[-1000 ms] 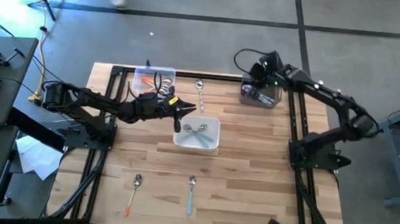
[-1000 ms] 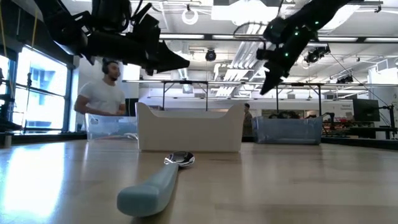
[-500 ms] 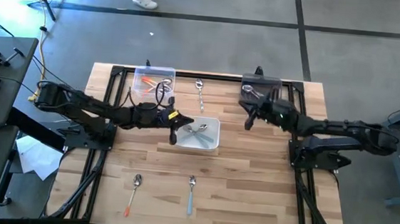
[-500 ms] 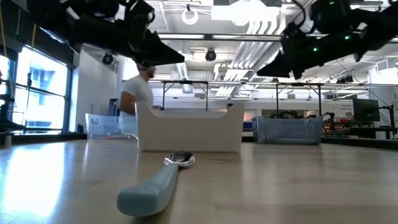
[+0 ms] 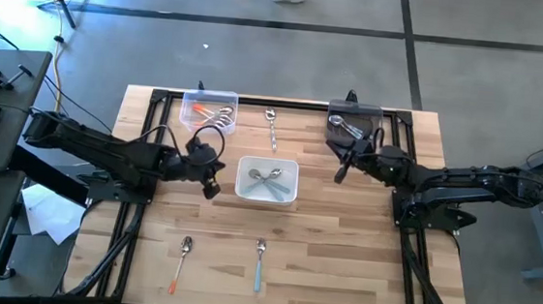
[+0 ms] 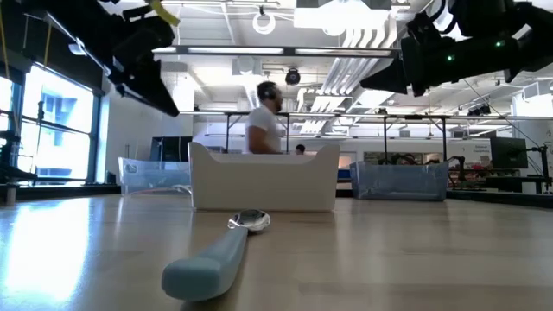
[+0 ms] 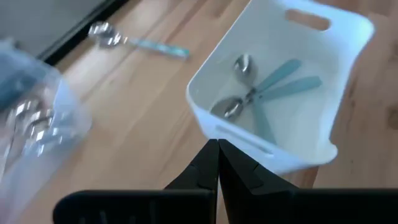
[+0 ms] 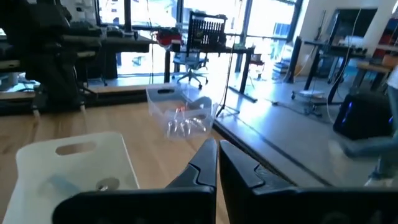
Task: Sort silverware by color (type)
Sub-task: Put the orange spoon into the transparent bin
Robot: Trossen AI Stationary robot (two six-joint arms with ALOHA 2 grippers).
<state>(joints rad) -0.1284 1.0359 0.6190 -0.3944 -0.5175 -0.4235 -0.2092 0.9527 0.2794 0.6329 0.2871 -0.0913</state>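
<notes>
Beside the white bin (image 5: 267, 181), left gripper (image 5: 210, 188) with fingers pressed together, holding nothing. Near the far right bin (image 5: 354, 121), right gripper (image 5: 342, 169) pinched together too. Inside the white bin, light blue spoons (image 7: 261, 93); more spoons (image 5: 259, 263) lying loose on the table (image 5: 342, 245).

You had a white bin (image 5: 267, 181) mid-table holding light-blue-handled spoons (image 7: 267, 87) with shiny silver bowls. Clear bin (image 5: 209, 109) showed orange handles inside. Greyish translucent bin (image 5: 353, 123) held plain silver pieces. Loose on the pale striped wood table (image 5: 343, 235): an orange-handled spoon (image 5: 181, 261), a light-blue-handled spoon (image 5: 259, 263), and a light-blue-handled spoon (image 7: 138, 42) by the far edge. Arms and frame were black; floor grey.
</notes>
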